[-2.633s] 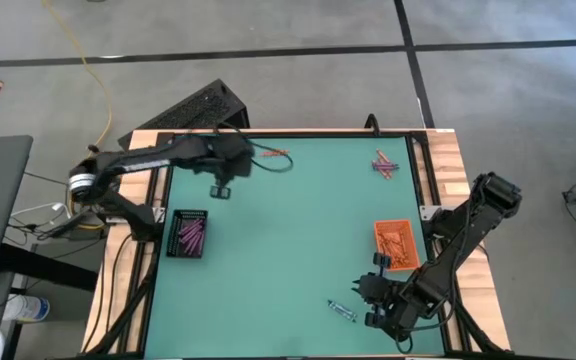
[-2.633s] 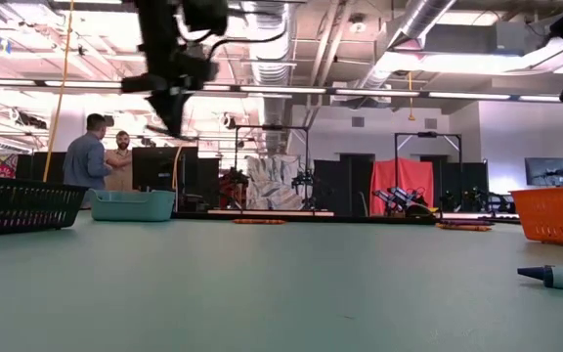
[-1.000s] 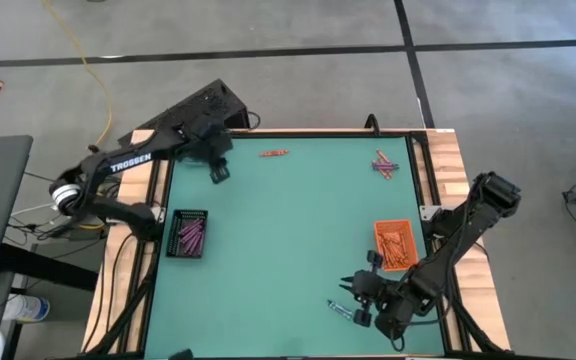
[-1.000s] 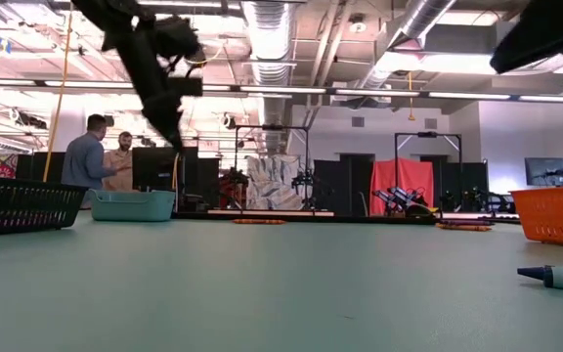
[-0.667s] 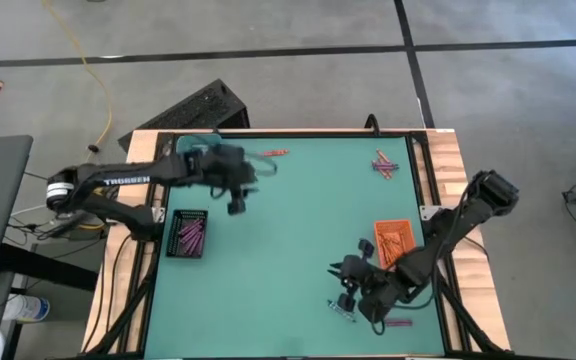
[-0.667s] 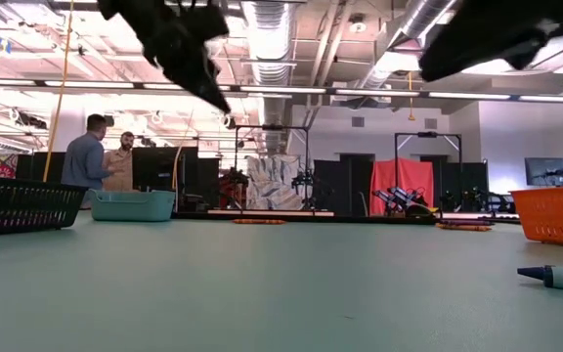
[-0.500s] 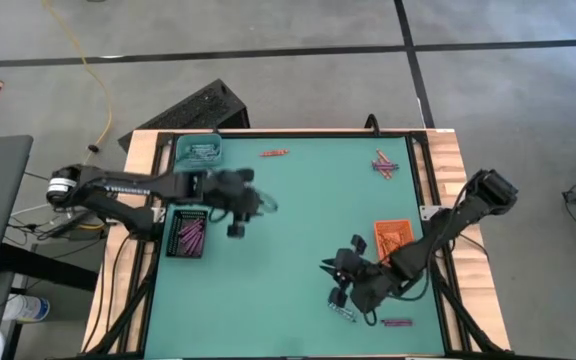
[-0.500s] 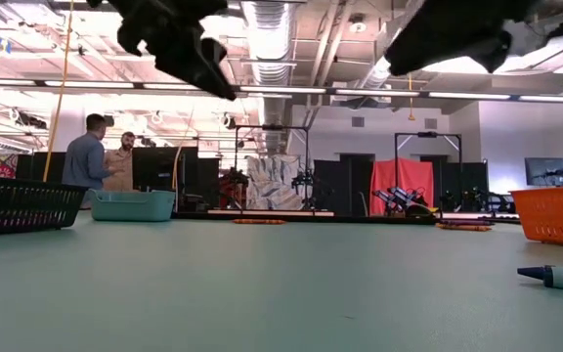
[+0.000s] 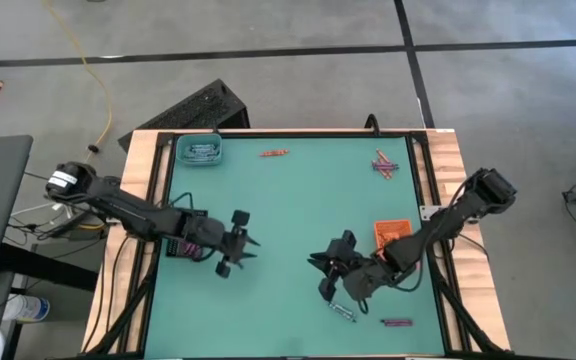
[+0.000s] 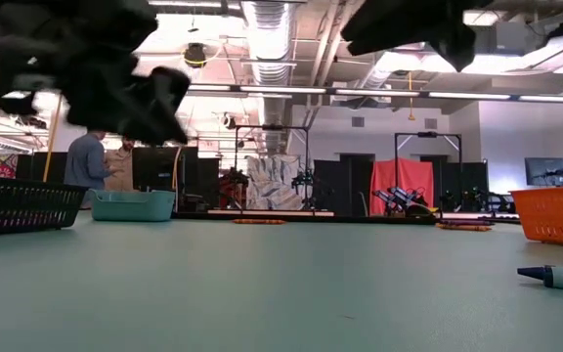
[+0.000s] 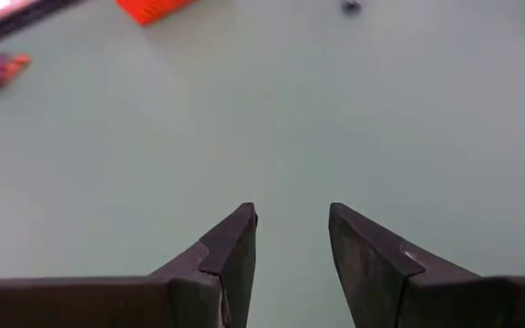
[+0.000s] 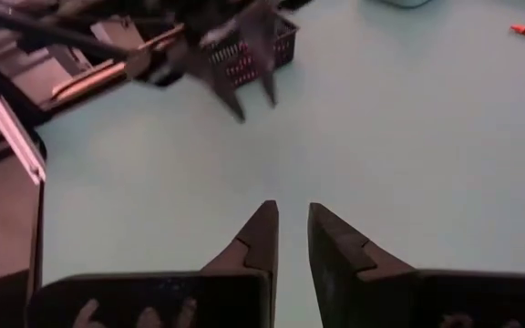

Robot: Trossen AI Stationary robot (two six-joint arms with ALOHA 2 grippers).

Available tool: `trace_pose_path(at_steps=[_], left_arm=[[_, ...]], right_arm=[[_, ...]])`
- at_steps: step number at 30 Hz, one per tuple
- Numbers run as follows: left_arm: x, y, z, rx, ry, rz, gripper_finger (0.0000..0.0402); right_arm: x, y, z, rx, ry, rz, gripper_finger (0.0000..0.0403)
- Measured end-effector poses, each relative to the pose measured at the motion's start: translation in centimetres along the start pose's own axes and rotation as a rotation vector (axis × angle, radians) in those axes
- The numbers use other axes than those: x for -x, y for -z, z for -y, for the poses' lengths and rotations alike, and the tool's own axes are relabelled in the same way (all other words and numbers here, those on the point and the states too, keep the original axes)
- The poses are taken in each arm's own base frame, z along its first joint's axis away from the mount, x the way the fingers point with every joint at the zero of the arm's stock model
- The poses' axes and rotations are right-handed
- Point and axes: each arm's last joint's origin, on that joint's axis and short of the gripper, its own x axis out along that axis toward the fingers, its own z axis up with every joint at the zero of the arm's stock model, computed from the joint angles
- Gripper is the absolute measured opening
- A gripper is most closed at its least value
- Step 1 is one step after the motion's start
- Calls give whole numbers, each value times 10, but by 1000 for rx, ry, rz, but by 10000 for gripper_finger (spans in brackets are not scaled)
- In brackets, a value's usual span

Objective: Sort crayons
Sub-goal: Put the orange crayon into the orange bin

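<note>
Both sets of jaws are empty right now. Left gripper [image 9: 238, 243] has its dark wedge-shaped fingers [image 11: 231, 251] clearly parted with only bare green mat between them. Right gripper [image 9: 330, 272] has a much narrower gap, more of a slit, also with nothing in it.

The two grippers face each other across the middle of the table [image 9: 288, 200], well apart, both up off the smooth matte surface.

Crayons: a blue-grey one [image 9: 342, 310] lies on the mat just below the right gripper's fingertips, and a purple one [image 9: 396, 322] sits a bit further right, on the near side of that arm. An orange-red crayon [image 9: 273, 153] is at the far edge, well away from both jaws, and a little mixed pile [image 9: 384, 165] is in the far corner.

Behind the left gripper is the black mesh tray [image 9: 178, 247] with purple sticks in it, I think, since the arm covers most of it. The orange tray [image 9: 394, 232] is beside the right arm, the teal tray [image 9: 197, 151] at the far corner.
</note>
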Motion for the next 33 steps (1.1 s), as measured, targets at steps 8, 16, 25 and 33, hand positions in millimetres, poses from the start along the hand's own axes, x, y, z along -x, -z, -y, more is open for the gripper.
trace_pose_path(at_steps=[8, 16, 25, 33], left_arm=[[5, 24, 28, -32, 80, -8, 129], [9, 35, 43, -66, 120, 0, 129], [13, 41, 52, -91, 146, 43, 129], [13, 42, 52, -86, 150, 47, 129]], right_arm=[[-7, -10, 2, -93, -12, 40, 63], [-36, 1, -7, -169, -79, 54, 63], [-77, 14, -20, -200, -184, -18, 63], [-76, -1, -31, -128, -224, 14, 63]])
